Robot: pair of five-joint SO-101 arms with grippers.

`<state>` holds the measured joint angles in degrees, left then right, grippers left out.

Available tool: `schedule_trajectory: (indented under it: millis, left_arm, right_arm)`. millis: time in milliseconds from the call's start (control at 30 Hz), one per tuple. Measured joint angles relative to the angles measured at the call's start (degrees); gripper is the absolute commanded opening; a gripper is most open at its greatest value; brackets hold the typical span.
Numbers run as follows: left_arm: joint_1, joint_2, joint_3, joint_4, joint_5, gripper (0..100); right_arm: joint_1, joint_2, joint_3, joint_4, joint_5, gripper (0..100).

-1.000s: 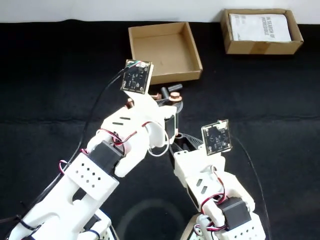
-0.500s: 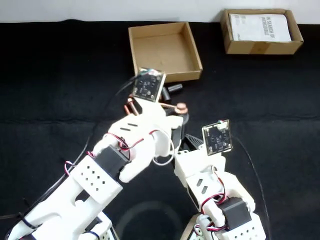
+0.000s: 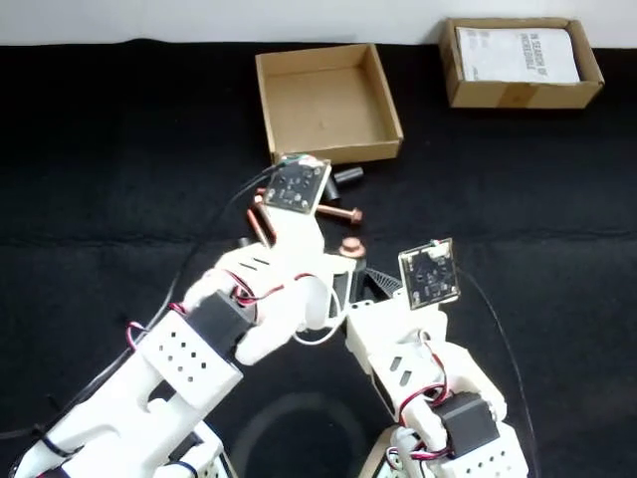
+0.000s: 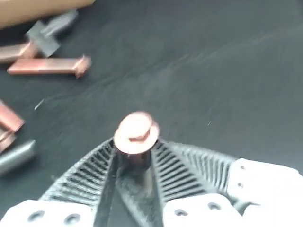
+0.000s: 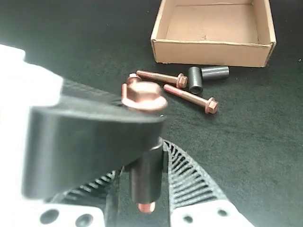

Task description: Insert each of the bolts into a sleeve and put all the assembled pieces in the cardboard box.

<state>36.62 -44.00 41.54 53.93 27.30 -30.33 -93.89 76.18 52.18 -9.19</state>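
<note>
A table [image 3: 100, 149] draped in matt black cloth was seen from the high view. An open, shallow cardboard box [image 3: 323, 100] of plain brown board was set near the middle of its far edge, and a second box [image 3: 518, 95], holding a printed sheet, near the far right corner. The assembled piece [image 5: 147, 175] was held upright above the cloth, between the cardboard box and the near edge and well apart from the box. From above it was shown as a round copper head, while in the right wrist view its smooth, dark, cylindrical sleeve and a copper tip protruding beneath were revealed. The left gripper [image 4: 136, 144], its black ribbed fingers slightly parted, was open around the piece just under the head. The right gripper [image 5: 147, 161] was closed on the sleeve lower down. Loose bolts [image 5: 191, 98], slender, copper-coloured and flange-headed, were found lying on the cloth just before the box's near wall. Two short dark loose sleeves [image 5: 215, 72] were seen beside them.
</note>
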Motion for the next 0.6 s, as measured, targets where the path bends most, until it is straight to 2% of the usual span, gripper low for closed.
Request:
schedule_trajectory:
  millis: [100,367,533,600]
  left_arm:
    - [-0.1,0.0,-5.1,10.1,-0.2,34]
    - [3.5,0.2,-21.5,35.2,-0.4,34]
    - [4.2,0.2,-32.2,42.0,-0.4,33]
    - [3.5,-0.6,-37.5,44.0,-0.6,28]
  right_arm:
    - [0.0,-0.1,-0.1,-0.1,0.0,0.8]
    - [-0.2,-0.4,-0.1,-0.5,0.1,0.8]
    - [-0.1,-0.5,-1.1,-5.3,0.1,0.8]
    - [1.2,1.8,-2.3,-7.1,-0.1,0.8]
